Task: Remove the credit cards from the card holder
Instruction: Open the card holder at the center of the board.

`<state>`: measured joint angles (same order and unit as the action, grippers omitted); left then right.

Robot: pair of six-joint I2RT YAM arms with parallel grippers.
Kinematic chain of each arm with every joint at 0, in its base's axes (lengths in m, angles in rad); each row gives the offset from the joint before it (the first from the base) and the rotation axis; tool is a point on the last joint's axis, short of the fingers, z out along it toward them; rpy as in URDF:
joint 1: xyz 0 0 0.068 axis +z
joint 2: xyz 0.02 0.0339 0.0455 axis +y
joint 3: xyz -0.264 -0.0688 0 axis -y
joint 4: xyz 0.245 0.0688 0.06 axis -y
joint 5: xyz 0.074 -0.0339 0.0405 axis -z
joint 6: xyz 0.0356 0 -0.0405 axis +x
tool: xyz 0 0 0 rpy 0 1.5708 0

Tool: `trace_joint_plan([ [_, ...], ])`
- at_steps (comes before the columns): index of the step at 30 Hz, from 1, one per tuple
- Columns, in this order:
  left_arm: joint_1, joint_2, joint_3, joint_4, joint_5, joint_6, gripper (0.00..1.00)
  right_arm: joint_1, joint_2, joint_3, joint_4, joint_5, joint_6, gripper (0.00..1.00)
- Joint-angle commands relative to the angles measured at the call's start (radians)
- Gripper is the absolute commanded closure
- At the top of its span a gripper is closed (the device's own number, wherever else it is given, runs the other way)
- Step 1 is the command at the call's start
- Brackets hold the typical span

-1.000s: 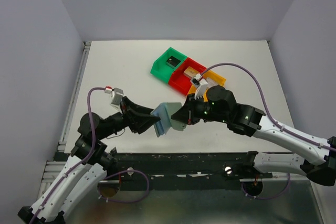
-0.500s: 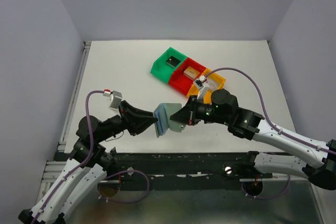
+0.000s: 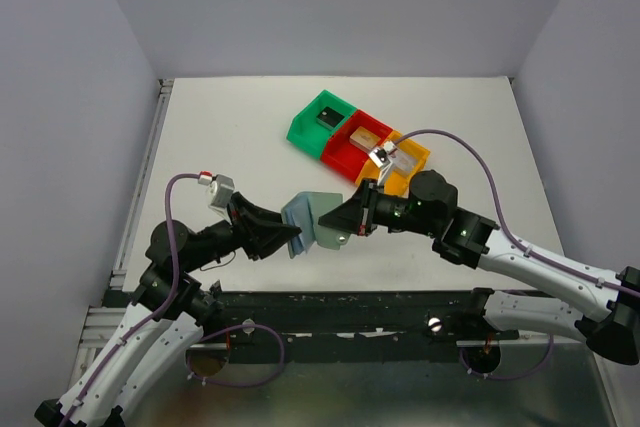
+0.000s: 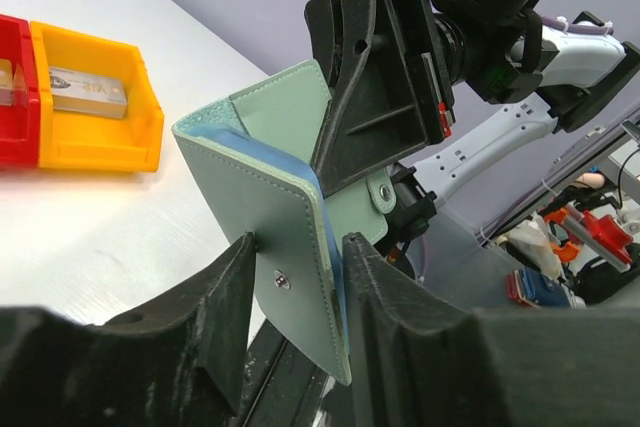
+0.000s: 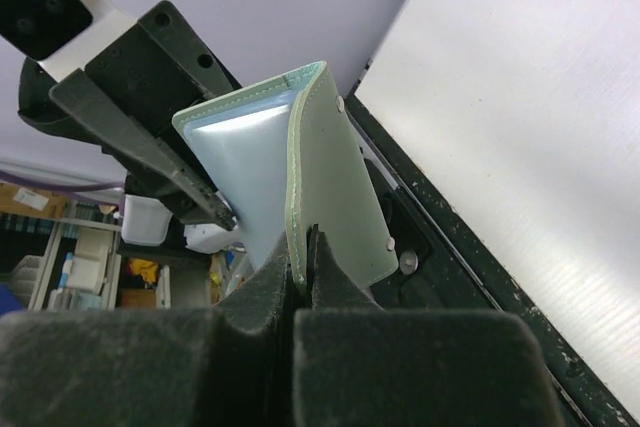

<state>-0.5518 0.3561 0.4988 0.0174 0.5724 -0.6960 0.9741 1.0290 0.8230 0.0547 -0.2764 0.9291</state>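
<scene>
Plain lilac walls [image 3: 330, 7] enclose a white table [image 3: 230, 127], evenly lit.

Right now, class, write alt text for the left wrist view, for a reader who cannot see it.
A pale green card holder, half open with blue lining, stands between the left gripper's jaws while the right gripper pinches its other panel. Behind, on the white table, an orange bin holds a silver-grey card beside a red bin.

3 plastic bins in a touching diagonal row on white table [image 3: 220, 137], far side, right of ctr: green bin [image 3: 302, 127] at far-left end, red bin [image 3: 338, 155] mid, orange bin [image 3: 418, 154] at near-right end.
</scene>
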Motion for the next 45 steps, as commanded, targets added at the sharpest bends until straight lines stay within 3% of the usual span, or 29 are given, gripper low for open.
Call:
trace_joint_plan([
  [1,-0.005,-0.016,-0.002,-0.008,0.018,0.018,0.56,-0.006,-0.010,-0.013,0.108,-0.044,0.030,1.00],
  [3,-0.005,-0.016,0.001,-0.004,0.021,0.016,0.55,-0.014,-0.010,-0.030,0.135,-0.059,0.043,1.00],
  [6,-0.007,-0.019,0.007,0.006,0.029,0.013,0.43,-0.025,-0.007,-0.056,0.183,-0.083,0.069,1.00],
  [10,-0.005,-0.031,0.017,0.007,0.027,0.015,0.36,-0.037,-0.006,-0.073,0.214,-0.093,0.085,1.00],
  [22,-0.005,-0.051,0.023,-0.005,0.020,0.026,0.42,-0.068,-0.003,-0.127,0.287,-0.121,0.128,1.00],
  [32,-0.005,-0.057,0.021,-0.002,0.015,0.027,0.61,-0.072,0.002,-0.136,0.300,-0.130,0.128,1.00],
  [36,-0.005,-0.063,0.020,-0.004,0.011,0.029,0.56,-0.072,0.009,-0.145,0.316,-0.138,0.132,1.00],
  [40,-0.005,-0.071,0.021,0.000,0.006,0.021,0.41,-0.075,0.017,-0.153,0.335,-0.145,0.137,1.00],
  [45,-0.007,-0.075,0.021,-0.007,0.007,0.024,0.43,-0.075,0.022,-0.159,0.350,-0.152,0.140,1.00],
])
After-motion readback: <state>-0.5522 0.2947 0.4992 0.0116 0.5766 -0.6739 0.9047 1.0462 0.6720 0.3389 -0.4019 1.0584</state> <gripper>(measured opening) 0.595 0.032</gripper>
